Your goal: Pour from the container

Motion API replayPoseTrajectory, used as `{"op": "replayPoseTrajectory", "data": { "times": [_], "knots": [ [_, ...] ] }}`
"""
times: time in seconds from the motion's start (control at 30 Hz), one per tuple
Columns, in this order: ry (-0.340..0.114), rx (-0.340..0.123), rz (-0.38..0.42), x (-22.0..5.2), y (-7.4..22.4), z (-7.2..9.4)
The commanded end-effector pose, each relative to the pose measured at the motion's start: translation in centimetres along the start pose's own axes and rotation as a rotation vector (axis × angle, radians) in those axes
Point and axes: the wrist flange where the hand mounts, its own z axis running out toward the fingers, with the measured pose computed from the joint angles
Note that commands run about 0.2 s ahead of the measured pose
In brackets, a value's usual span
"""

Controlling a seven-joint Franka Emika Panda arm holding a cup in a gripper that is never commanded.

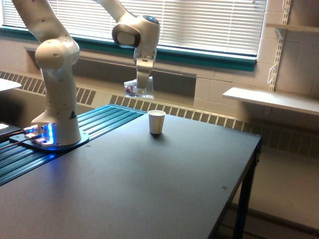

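The container (135, 89), a small clear plastic bag with reddish-purple pieces showing through, hangs in the air above the far left part of the table. My gripper (140, 85) is shut on it from the side. It sits up and to the exterior view's left of the white paper cup (156, 122), which stands upright on the dark table (149, 184). The clear bag looks roughly level; its opening is hard to make out. The fingertips are partly hidden by the bag.
The arm's white base (55, 134) with blue lights stands at the exterior view's left on a ribbed blue strip (99, 122). A window with blinds and a radiator run along the back. A white shelf (269, 99) is at the right, beyond the table's edge.
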Motion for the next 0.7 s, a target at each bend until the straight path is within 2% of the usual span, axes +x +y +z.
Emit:
{"op": "replayPoseTrajectory", "data": {
  "times": [0.03, 0.4, 0.5, 0.6, 0.7],
  "knots": [
    [-0.012, 0.027, 0.001, 1.4, -0.8, 0.0],
    [-0.055, 0.012, 0.012, 2.3, -2.0, 1.0],
    [-0.056, 0.011, 0.012, 2.5, -2.2, 1.2],
    [-0.069, -0.025, 0.0, 1.9, -2.5, 1.8],
    [-0.099, -0.024, 0.003, 1.6, -2.5, 2.2]
  ]
}}
